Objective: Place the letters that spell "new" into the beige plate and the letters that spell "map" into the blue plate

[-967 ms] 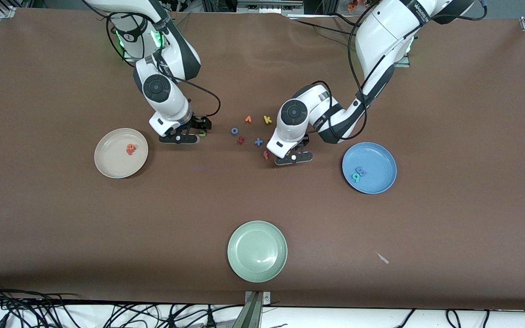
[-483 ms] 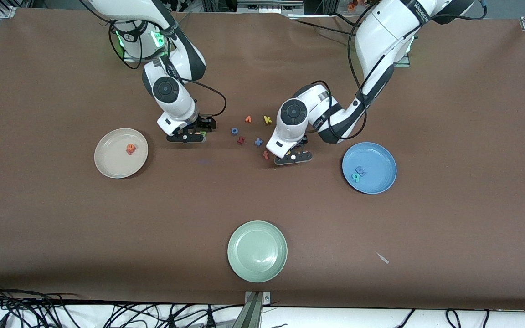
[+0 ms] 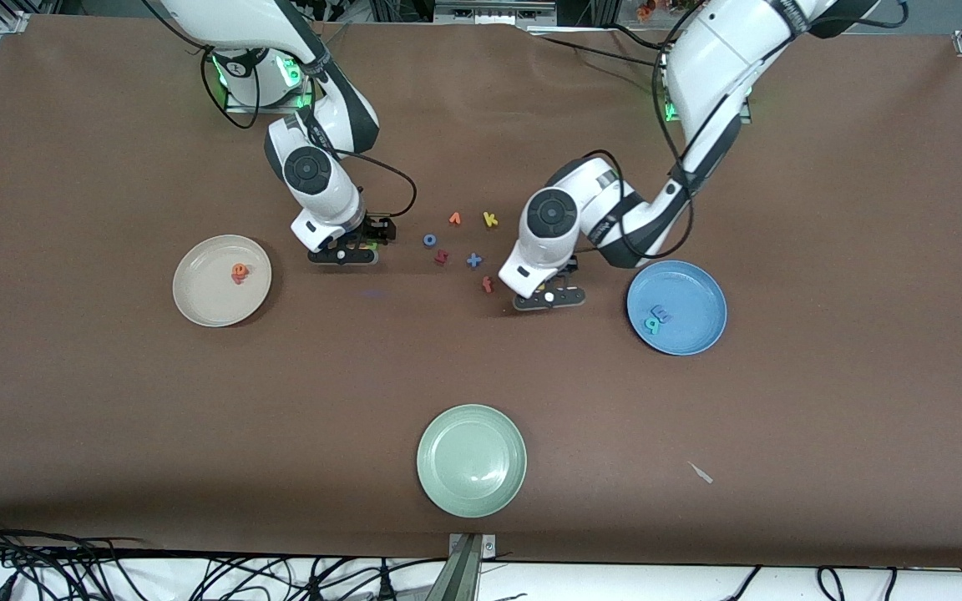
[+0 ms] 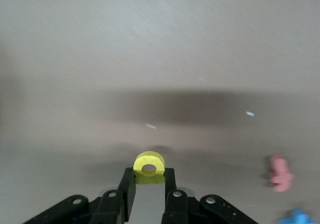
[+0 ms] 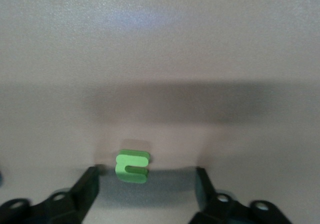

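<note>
Meanwhile your left tool [image 4: 149, 184] pinches the yellow a [image 4: 149, 166] between the loose letters and the blue plate [image 3: 698, 334], your right tool [image 5: 145, 184] straddles the green n [image 5: 132, 165] with its jaws apart, and either light foam piece could squirt free.

three plates [image 3: 222, 280]; twelve foam letters [image 3: 473, 260]; two arms [image 3: 322, 179].

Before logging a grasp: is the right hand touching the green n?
Apart. The right wrist view shows the green n lying between the right hand's open fingers, gaps on both sides.
</note>
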### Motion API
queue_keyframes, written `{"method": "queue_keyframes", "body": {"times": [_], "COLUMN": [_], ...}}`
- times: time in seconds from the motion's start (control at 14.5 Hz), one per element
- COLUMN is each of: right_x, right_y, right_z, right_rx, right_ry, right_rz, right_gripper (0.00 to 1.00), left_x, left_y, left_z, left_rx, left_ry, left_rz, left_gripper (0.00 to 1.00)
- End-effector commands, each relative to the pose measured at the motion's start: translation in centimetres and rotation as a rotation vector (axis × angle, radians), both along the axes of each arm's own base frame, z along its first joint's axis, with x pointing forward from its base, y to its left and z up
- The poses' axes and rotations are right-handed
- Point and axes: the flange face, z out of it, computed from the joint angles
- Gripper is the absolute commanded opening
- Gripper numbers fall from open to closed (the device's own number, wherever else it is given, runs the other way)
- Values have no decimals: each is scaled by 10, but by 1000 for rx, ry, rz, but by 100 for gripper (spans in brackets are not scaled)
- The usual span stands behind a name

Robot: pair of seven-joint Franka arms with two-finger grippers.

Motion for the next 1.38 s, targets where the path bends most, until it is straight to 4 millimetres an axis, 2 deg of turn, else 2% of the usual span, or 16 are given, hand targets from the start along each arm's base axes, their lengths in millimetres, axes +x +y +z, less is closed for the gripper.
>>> {"method": "queue_keyframes", "body": {"times": [0.0,0.07,0.21,0.41,0.55,0.69,0.76,0.9,1.04,1.1,1.17,1.31], "right_x": [1,2,3,2,2,1,-1,-1,-1,-1,-1,-1], "right_y": [6,5,6,6,6,7,8,9,9,9,9,10], "right_z": [1,2,2,2,1,0,-1,0,-1,-1,-2,-3], "right_rx": [9,11,16,16,14,14,12,13,13,13,14,13], "right_ry": [-18,-22,-30,-31,-30,-28,-24,-27,-25,-25,-26,-27], "right_rz": [-3,-7,-7,-6,-4,-1,2,2,0,2,0,3], "right_gripper": [73,72,68,64,61,59,58,56,54,51,50,49], "left_x": [14,23,45,57,59,64,61,55,56,57,59,68], "left_y": [40,57,105,148,176,209,219,224,236,235,238,232], "left_z": [43,50,60,68,61,45,33,18,7,8,10,24], "left_rx": [37,41,36,33,31,5,-7,-8,-28,-29,-32,-47], "left_ry": [31,43,83,136,203,244,272,300,320,316,314,291], "left_rz": [-165,-220,-303,-385,-441,-475,-488,-500,-515,-517,-519,-545], "left_gripper": [16,16,17,17,17,17,18,23,47,88,100,100]}}
